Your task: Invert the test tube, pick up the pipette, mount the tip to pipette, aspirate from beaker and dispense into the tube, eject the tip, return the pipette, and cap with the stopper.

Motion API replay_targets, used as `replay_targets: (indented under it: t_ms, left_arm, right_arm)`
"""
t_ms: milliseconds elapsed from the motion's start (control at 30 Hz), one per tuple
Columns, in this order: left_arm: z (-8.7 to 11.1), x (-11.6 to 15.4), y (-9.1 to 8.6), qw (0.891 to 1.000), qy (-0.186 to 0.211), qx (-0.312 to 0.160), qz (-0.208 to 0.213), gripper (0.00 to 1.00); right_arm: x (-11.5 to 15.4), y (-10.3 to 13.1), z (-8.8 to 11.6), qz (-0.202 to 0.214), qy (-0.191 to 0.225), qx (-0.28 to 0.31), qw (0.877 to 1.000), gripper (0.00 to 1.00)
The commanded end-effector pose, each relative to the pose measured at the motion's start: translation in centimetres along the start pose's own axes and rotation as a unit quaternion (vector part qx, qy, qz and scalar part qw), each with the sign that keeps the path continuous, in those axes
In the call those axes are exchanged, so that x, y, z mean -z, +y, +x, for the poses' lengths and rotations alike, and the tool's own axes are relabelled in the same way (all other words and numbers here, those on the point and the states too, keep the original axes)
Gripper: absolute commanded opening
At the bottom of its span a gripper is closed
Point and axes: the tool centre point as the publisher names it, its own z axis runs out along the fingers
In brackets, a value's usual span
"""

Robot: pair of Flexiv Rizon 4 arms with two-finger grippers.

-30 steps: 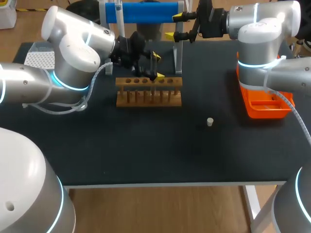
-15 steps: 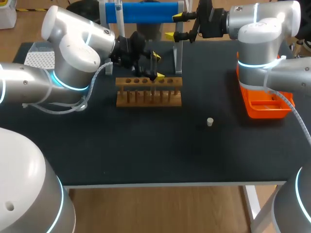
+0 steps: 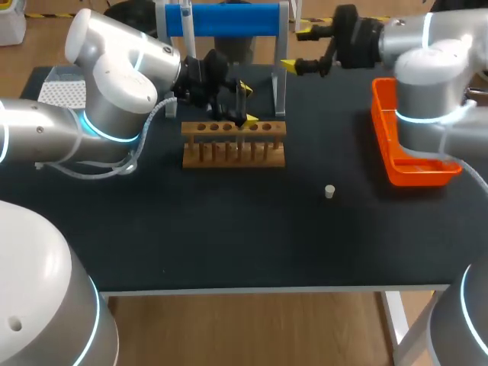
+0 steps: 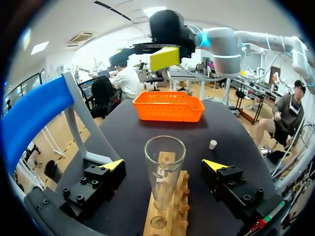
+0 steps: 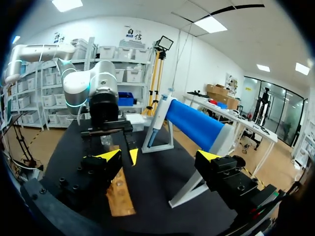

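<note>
A clear glass test tube (image 4: 164,169) stands upright, mouth up, in the wooden rack (image 3: 233,145). My left gripper (image 3: 247,104) is open around the tube, one finger on each side and neither touching it. In the left wrist view the same gripper (image 4: 164,165) straddles the rack (image 4: 167,216). My right gripper (image 3: 297,48) hangs open and empty at the back, just right of the blue-topped pipette stand (image 3: 225,18). From the right wrist, that stand (image 5: 192,124) lies ahead of the right gripper (image 5: 159,155). A small white stopper (image 3: 329,191) lies on the black table.
An orange basket (image 3: 415,171) sits at the table's right edge, beside my right arm. A white patterned box (image 3: 61,93) is at the far left behind my left arm. The front half of the table holds only the stopper (image 4: 212,144).
My right arm has drawn back to the right, away from the pipette stand, with its gripper still open. The left arm and the tube have not moved.
</note>
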Motion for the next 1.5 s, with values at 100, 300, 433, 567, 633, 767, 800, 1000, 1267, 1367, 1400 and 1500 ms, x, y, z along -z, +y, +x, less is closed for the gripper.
replay_targets:
  t_ms: [100,300,433,567,633,767,800,1000,1267,1367,1400,1500]
  left_arm:
    - [-0.1,0.0,0.0,1.0,0.002,0.0,-0.001,1.0]
    - [-0.1,0.0,0.0,1.0,0.002,0.0,-0.001,1.0]
    - [-0.1,0.0,0.0,1.0,0.002,0.0,-0.001,1.0]
    - [-0.1,0.0,0.0,1.0,0.002,0.0,-0.001,1.0]
    - [-0.1,0.0,0.0,1.0,0.002,0.0,-0.001,1.0]
    - [-0.1,0.0,0.0,1.0,0.002,0.0,-0.001,1.0]
    - [-0.1,0.0,0.0,1.0,0.002,0.0,-0.001,1.0]
    - [-0.1,0.0,0.0,1.0,0.002,0.0,-0.001,1.0]
    - [-0.1,0.0,0.0,1.0,0.002,0.0,-0.001,1.0]
    - [-0.1,0.0,0.0,1.0,0.002,0.0,-0.001,1.0]
    - [-0.1,0.0,0.0,1.0,0.002,0.0,-0.001,1.0]
    - [-0.1,0.0,0.0,1.0,0.002,0.0,-0.001,1.0]
  right_arm:
    - [8.9,-1.6,4.4,0.002,-0.028,-0.008,1.0,1.0]
    - [12.6,-4.0,6.9,0.02,-0.025,-0.011,0.999,1.0]
    - [14.2,-5.6,8.6,0.029,-0.018,-0.012,0.999,1.0]
    - [15.1,-7.4,10.5,0.033,-0.01,-0.015,0.999,1.0]
    - [15.3,-8.3,11.5,0.037,-0.014,-0.004,0.999,1.0]
    - [15.1,-10.0,13.0,0.038,-0.014,-0.006,0.999,1.0]
    - [15.0,-10.4,13.3,0.04,-0.014,-0.009,0.999,1.0]
    - [14.4,-13.4,15.1,0.053,-0.009,-0.027,0.998,1.0]
    - [13.2,-16.4,16.0,0.056,-0.014,-0.045,0.997,1.0]
    - [12.7,-17.3,16.0,0.059,-0.02,-0.046,0.997,1.0]
    - [12.5,-17.6,16.0,0.06,-0.021,-0.047,0.997,1.0]
    - [12.1,-18.4,16.3,0.063,-0.025,-0.049,0.997,1.0]
